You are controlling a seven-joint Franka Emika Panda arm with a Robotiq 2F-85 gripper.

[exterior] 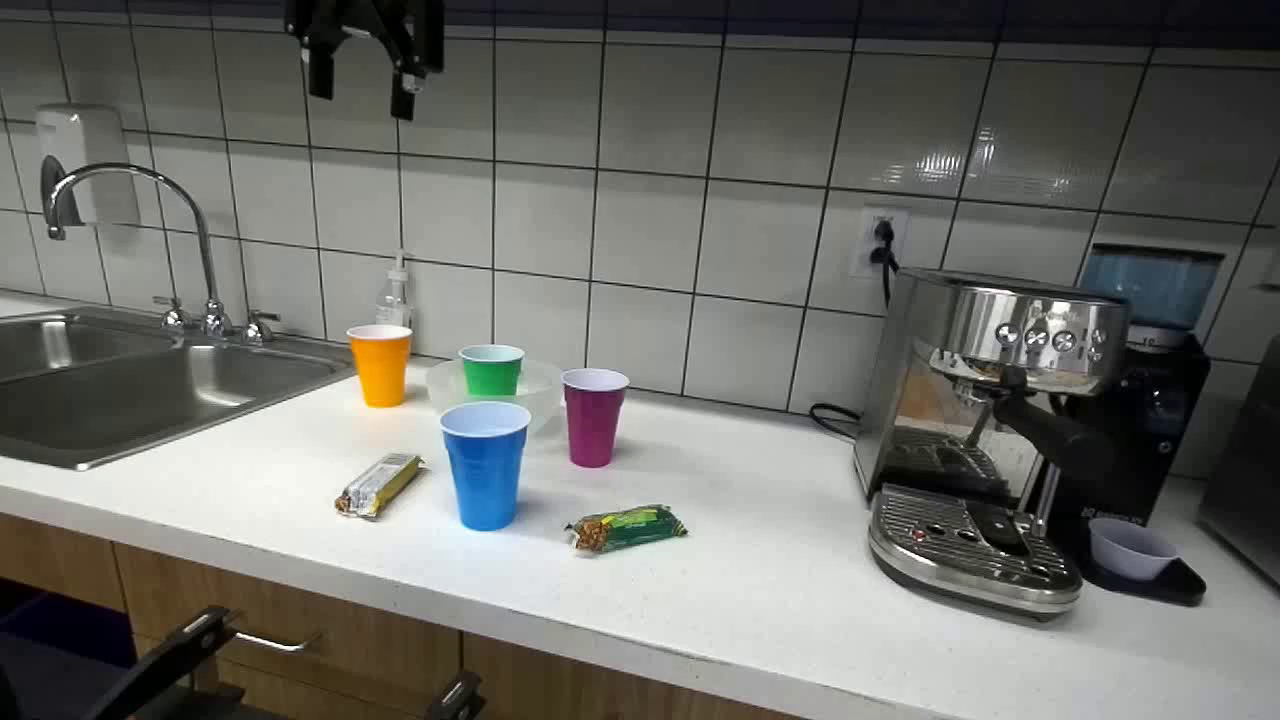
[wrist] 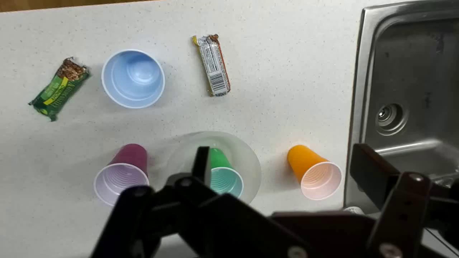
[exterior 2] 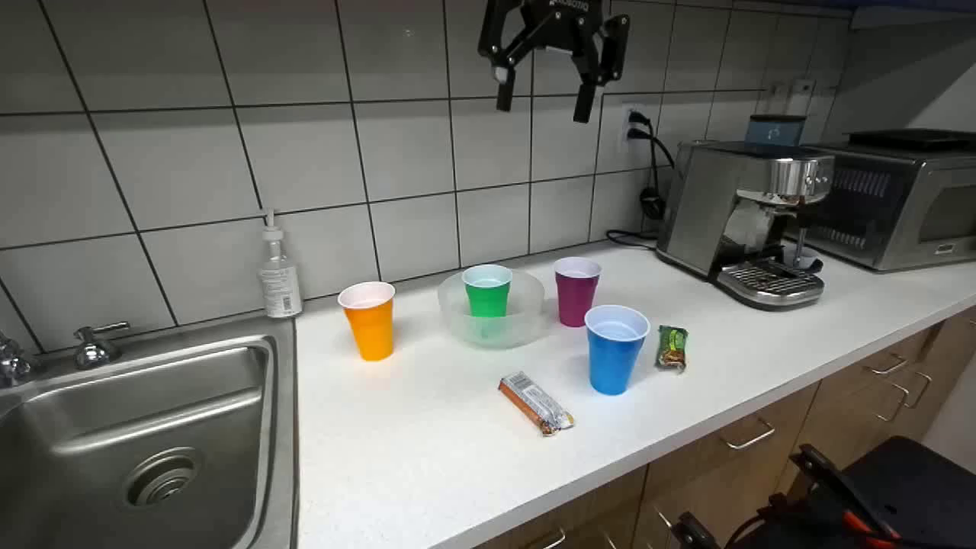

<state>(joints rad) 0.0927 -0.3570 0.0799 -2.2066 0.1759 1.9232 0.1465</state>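
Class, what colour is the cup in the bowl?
The cup is green outside; best in an exterior view.

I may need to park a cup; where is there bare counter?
Bare counter shows between the green-wrapped bar and the espresso machine, and between the sink and the white-labelled bar. It is crowded around the bowl, with the green cup inside, the purple cup close beside and the blue cup in front.

Now I've got smooth plastic on the green cup (exterior 2: 488,300), frosted matt on the bowl (exterior 2: 520,329). Crinkled, glossy film covers the green granola bar (wrist: 57,92); satin metal on the sink (wrist: 412,79)!
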